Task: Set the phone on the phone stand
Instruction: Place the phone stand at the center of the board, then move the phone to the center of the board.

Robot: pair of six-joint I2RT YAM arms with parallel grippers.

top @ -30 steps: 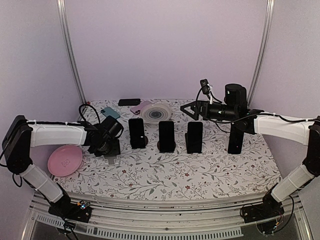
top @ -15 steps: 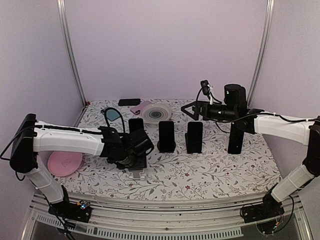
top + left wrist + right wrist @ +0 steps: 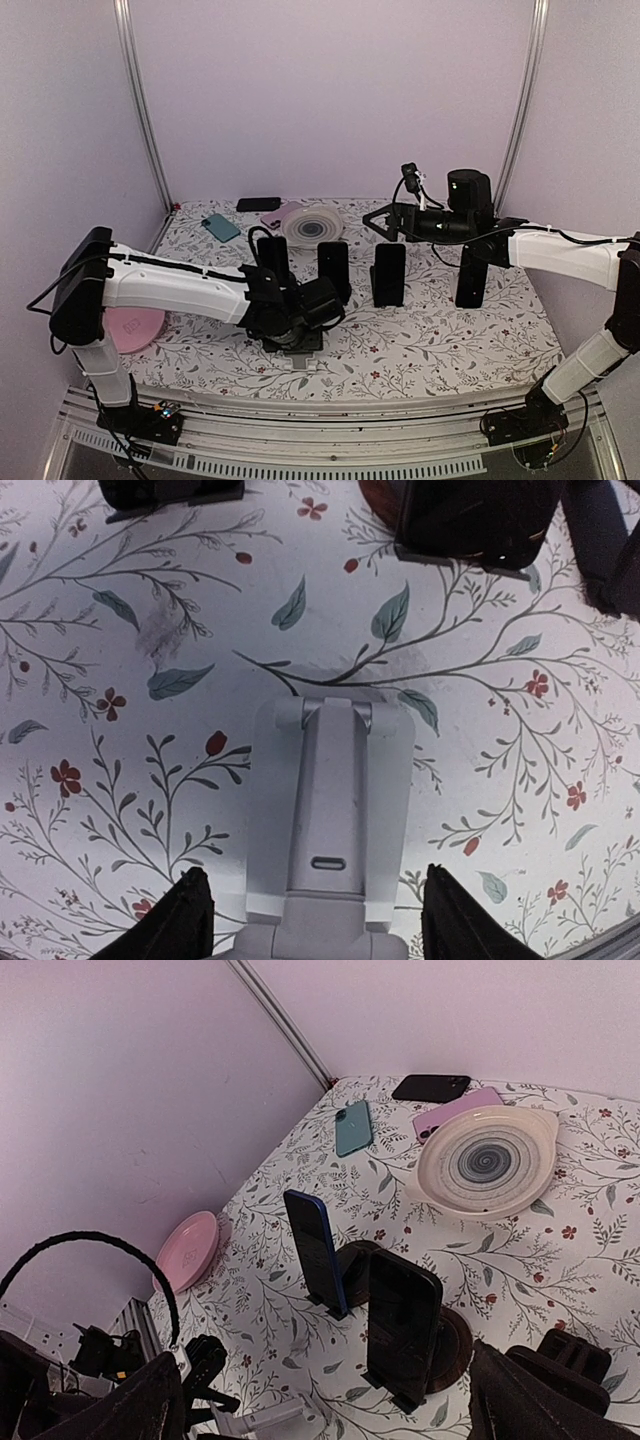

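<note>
Phone stand (image 3: 330,800) pinched in left claw (image 3: 318,922), jutting ahead over floral table (image 3: 500,780), right claw (image 3: 325,1400) spread wide.

left wrist | grey phone stand (image 3: 330,800) between gripper (image 3: 315,880) fingers | floral table cover (image 3: 150,630) beneath | dark bases (image 3: 470,520) at top edge

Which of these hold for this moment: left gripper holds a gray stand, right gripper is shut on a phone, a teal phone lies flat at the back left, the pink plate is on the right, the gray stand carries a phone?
1. The left gripper holds a gray phone stand. True.
2. The right gripper is shut on a phone. False: it is open, in the air, holding nothing.
3. A teal phone lies flat at the back left. True.
4. The pink plate is on the right. False: it lies on the left, beside the left arm.
5. The gray phone stand carries a phone. False: it is bare.
</note>
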